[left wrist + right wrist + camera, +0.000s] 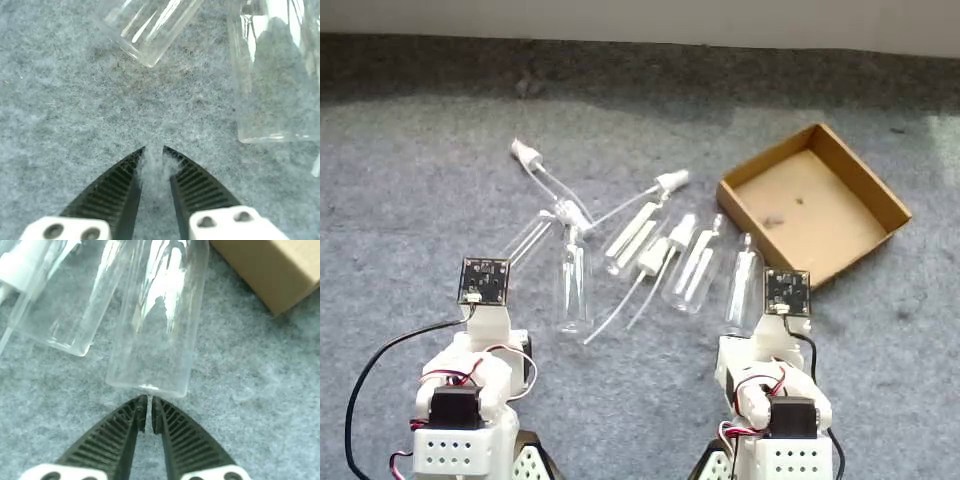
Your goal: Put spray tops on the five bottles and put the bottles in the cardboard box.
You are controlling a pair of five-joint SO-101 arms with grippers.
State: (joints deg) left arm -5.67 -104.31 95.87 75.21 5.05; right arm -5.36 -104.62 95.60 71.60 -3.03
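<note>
Five clear bottles (573,285) are found lying on their sides on the grey tabletop (420,180), fanned out ahead of the two arms. White spray tops (672,181) with long dip tubes are scattered loose among and beyond them, some tubes crossing the glass. No top appears seated, though the overlap at the left of the cluster leaves this uncertain. The cardboard box (810,205) is set open side up to the right of the cluster, nothing in it; this placement is judged to keep the drop-off short for the right arm. Left claw (153,150): jaws drawn almost together with only a narrow slit, nothing gripped, held low over bare tabletop with two bottle bases just ahead. Right claw (149,399): jaws closed and empty, tips almost against the base of the rightmost bottle (160,325), the box corner near beside it. Both are judged parked, since jaws this close cannot take a bottle until opened. The task is judged at its start: nothing is boxed. Risk noted: the round bottles may roll if nudged.
</note>
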